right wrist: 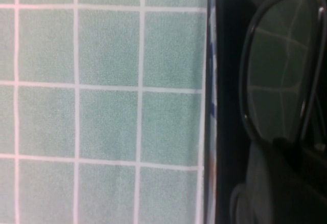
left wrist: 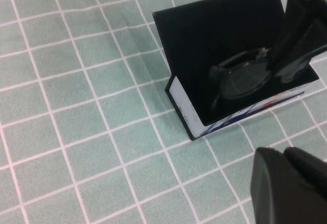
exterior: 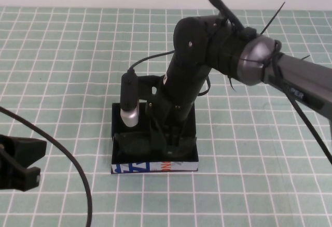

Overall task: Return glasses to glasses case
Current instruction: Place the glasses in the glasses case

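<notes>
1. I read the right gripper (exterior: 171,141) as lowered into the open glasses case (exterior: 154,168), which sits at the middle of the table (exterior: 62,71). Its fingers appear pinched on the glasses (left wrist: 245,78), near one lens.
2. The glasses lie inside the case tray, lenses tilted up on edge, facing the near side. From the left wrist view, one end seems to ride slightly higher; I cannot tell whether the frame is fully seated.
3. The left gripper (exterior: 21,165) is parked at the near left edge, well apart from the case. Its fingers are shut.
4. Risk: if I release while the frame is tilted, a temple or rim may rest on the case wall and block the lid.
5. Risk: retracting before the fingers spread fully could drag the glasses back out or shift the light case.
6. Obstruction: the upright lid stands just behind the right arm's wrist, and its camera cable hangs close by. Nothing else is on the table.
</notes>
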Tool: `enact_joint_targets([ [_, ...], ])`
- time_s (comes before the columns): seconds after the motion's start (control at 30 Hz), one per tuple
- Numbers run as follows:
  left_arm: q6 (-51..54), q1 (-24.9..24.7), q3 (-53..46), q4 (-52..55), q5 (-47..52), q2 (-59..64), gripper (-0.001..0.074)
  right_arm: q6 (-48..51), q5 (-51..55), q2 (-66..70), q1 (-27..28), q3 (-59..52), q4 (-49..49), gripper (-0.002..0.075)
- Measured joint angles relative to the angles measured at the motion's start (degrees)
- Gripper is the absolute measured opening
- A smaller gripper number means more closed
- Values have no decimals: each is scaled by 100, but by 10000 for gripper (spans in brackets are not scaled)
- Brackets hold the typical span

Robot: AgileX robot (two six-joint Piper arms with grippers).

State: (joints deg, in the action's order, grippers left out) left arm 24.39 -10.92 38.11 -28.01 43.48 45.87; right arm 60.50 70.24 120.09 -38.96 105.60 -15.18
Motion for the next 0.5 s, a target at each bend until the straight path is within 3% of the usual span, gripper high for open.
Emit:
enact_joint_targets([
  [0.5,0,0,0,10,9,0,-2,28,-10,165,0,13,22,31],
])
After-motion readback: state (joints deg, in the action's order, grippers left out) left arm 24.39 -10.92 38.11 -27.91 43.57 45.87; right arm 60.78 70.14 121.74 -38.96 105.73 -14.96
